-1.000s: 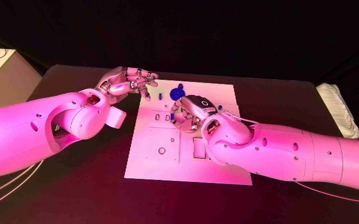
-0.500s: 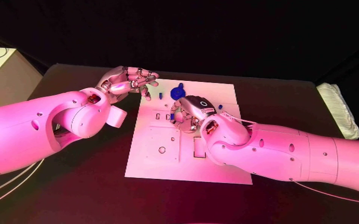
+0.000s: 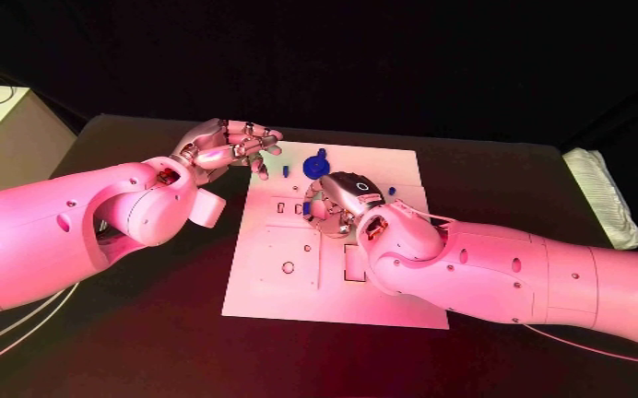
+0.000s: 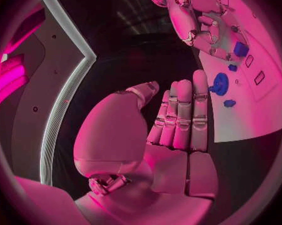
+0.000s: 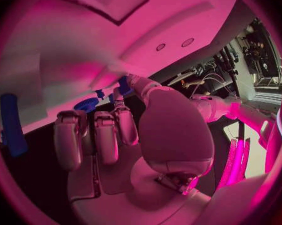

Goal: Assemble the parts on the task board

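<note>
Board: white task board [image 3: 286, 269] lies flat mid-table, long side running away from the robot; cut-outs and small slots show on its near half.

Right hand: right hand [image 3: 339, 203] is low over the board's middle, fingers curled down. A small blue part [image 3: 307, 206] sits at the fingertips on the left side — in the left wrist view a blue piece [image 4: 241, 49] appears between those fingers. Judged as pinched, though the contact itself is partly hidden.

Left hand: left hand [image 3: 229, 147] hovers above the board's far left corner, fingers bent but apart, nothing in them; the left wrist view shows the fingers [image 4: 181, 116] side by side and bare.

Loose parts: round blue knob [image 3: 315, 165] stands near the far edge; a short blue peg [image 3: 285, 170] just beside it to the left; another small blue bit [image 3: 393, 191] to the right of the right hand. A long blue bar [image 5: 11, 124] shows in the right wrist view.

Step in hand: seating the pinched part into a slot — my reading.

To do it well: keep the part upright, line it up before pressing, lower straight, no sideways drag. Let go only once it sits flush.

Risk: the board may slide under the push; the free left hand is well placed to steady the corner.
</note>
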Available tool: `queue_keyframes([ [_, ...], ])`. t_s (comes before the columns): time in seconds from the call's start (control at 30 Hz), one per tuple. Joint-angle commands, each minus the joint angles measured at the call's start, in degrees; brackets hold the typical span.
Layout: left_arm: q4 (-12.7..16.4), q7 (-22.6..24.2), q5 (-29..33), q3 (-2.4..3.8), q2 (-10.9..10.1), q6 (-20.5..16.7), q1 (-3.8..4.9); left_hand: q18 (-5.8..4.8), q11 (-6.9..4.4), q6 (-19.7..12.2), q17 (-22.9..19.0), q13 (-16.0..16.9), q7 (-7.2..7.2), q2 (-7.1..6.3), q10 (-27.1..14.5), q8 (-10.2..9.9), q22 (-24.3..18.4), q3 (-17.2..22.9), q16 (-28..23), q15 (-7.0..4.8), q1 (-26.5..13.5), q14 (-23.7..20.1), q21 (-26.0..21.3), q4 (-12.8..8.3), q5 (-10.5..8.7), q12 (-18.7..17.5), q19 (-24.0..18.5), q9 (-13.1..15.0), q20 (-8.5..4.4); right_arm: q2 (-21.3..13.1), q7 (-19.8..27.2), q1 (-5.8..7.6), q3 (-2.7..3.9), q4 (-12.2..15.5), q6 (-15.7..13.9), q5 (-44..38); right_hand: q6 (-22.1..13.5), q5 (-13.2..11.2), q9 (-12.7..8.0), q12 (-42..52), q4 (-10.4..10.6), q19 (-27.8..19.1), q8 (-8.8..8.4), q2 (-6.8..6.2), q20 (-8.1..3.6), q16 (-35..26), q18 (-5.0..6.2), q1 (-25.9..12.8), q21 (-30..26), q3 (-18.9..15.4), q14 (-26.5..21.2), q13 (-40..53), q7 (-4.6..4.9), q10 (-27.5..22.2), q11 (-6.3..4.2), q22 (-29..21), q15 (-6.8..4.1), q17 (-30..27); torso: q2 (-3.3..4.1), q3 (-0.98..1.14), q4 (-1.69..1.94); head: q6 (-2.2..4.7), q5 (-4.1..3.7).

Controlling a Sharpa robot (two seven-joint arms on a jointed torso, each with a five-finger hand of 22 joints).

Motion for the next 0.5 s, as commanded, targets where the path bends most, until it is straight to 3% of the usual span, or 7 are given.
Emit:
queue_keyframes([
  [0.03,0.0,0.0,-0.3,0.02,0.1,0.6,0.01,0.76,-0.01,-0.3,0.0,0.0,-0.16,-0.03,-0.2,0.2,0.0,0.2,0.4,-0.08,-0.6,-0.4,0.4,-0.2,-0.23,0.2,-0.3,0.0,0.07,0.1,1.0,-0.04,0.01,-0.1,0.7,-0.2,-0.8,-0.3,-0.1,-0.8,0.2,3.9,-0.41,-0.47,0.51,-0.1,0.08,-0.7,-0.4,-0.6,5.8,5.0,0.19,-0.9,0.13,11.0,0.67,14.2,0.00,0.05,0.00,-0.03,0.01],
  [0.27,0.0,-0.1,-0.3,0.02,0.1,0.8,0.01,0.77,0.00,-0.4,0.1,0.1,-0.16,-0.04,-0.3,0.2,0.1,0.2,0.5,-0.07,-0.6,-0.4,0.5,-0.2,-0.23,0.3,-0.3,0.1,0.08,0.0,1.9,-0.04,0.01,-0.1,0.3,0.2,-2.7,-1.1,-0.7,-2.9,0.7,3.5,-1.32,-1.00,1.02,-0.4,0.33,-1.0,-1.4,-1.7,5.6,3.2,0.77,-2.9,0.69,10.2,1.18,13.7,0.02,0.01,-0.01,-0.09,-0.06],
  [0.5,-0.1,-0.4,-0.6,0.02,0.2,1.0,0.01,0.78,0.00,-0.5,0.2,0.3,-0.15,0.00,-0.5,0.3,0.3,0.3,0.7,-0.07,-0.5,-0.5,0.7,-0.3,-0.19,0.5,-0.4,0.1,0.09,-0.4,2.9,-0.03,0.01,0.2,-0.5,0.7,-4.9,-3.6,-1.6,-5.3,2.3,3.0,-2.24,-0.68,1.66,-0.9,0.65,-0.1,-2.7,-6.2,5.4,1.0,1.43,-5.3,1.34,9.3,1.76,12.8,-0.02,0.01,-0.02,0.03,-0.02],
])
